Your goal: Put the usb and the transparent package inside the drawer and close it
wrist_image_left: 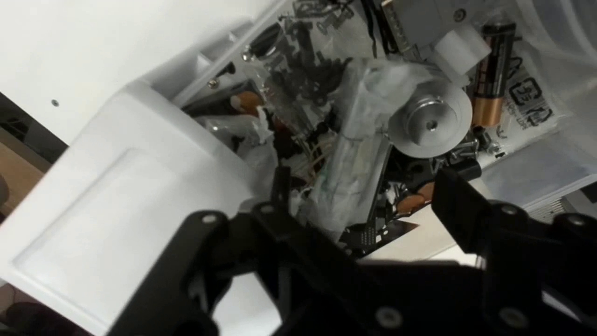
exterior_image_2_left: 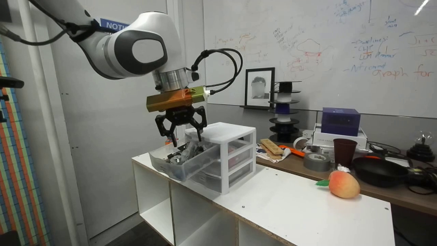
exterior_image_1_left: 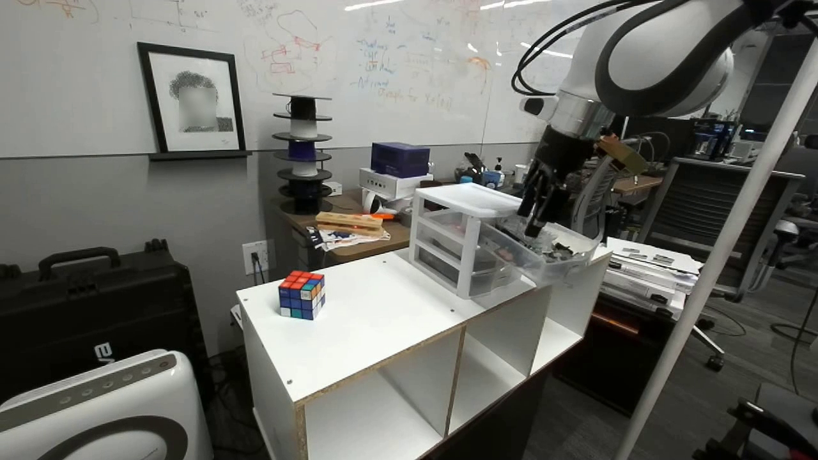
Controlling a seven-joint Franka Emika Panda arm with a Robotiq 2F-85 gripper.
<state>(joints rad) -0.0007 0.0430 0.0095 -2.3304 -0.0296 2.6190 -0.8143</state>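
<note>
The top drawer (exterior_image_1_left: pixel 555 271) of the small white-framed three-drawer unit (exterior_image_1_left: pixel 441 249) is pulled out and full of small parts. Its translucent wall also shows in an exterior view (exterior_image_2_left: pixel 184 171). A crumpled transparent package (wrist_image_left: pixel 350 172) lies on top of the parts in the drawer. My gripper (exterior_image_1_left: pixel 532 220) is over the pulled-out drawer, pointing down, in both exterior views (exterior_image_2_left: pixel 187 142). Its fingers are wide apart, and in the wrist view (wrist_image_left: pixel 361 186) the package shows between and beyond them, not clamped. I cannot pick out the usb among the dark parts.
The unit stands on a white open-cubby cabinet (exterior_image_1_left: pixel 370 332). A Rubik's cube (exterior_image_1_left: pixel 302 295) shows on its top in an exterior view, and a toy peach (exterior_image_2_left: pixel 343 184) in an exterior view. A metal disc (wrist_image_left: pixel 431 123) and a battery (wrist_image_left: pixel 494 74) lie in the drawer.
</note>
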